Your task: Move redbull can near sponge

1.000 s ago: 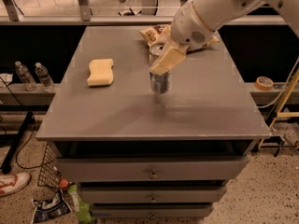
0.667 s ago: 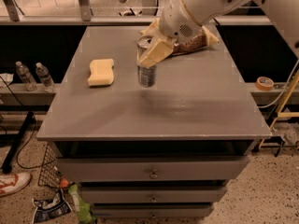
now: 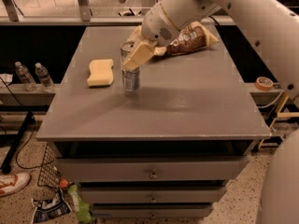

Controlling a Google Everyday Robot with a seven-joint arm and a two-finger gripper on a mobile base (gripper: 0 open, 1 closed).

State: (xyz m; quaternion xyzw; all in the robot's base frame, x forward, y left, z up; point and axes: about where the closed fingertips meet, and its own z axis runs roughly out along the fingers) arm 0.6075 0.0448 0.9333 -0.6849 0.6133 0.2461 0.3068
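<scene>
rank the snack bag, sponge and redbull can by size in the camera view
1. brown snack bag, though partly hidden
2. sponge and redbull can look alike; the gripper, shut on the can beside the sponge, covers part of its middle

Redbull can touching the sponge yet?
Apart. The camera view shows a strip of bare table between the redbull can and the sponge. The gripper grips the can's upper part.

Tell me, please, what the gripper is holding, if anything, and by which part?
The gripper holds the redbull can by its upper half, with its fingers closed on the can's sides. The can is upright, close to the sponge without touching it.
</scene>
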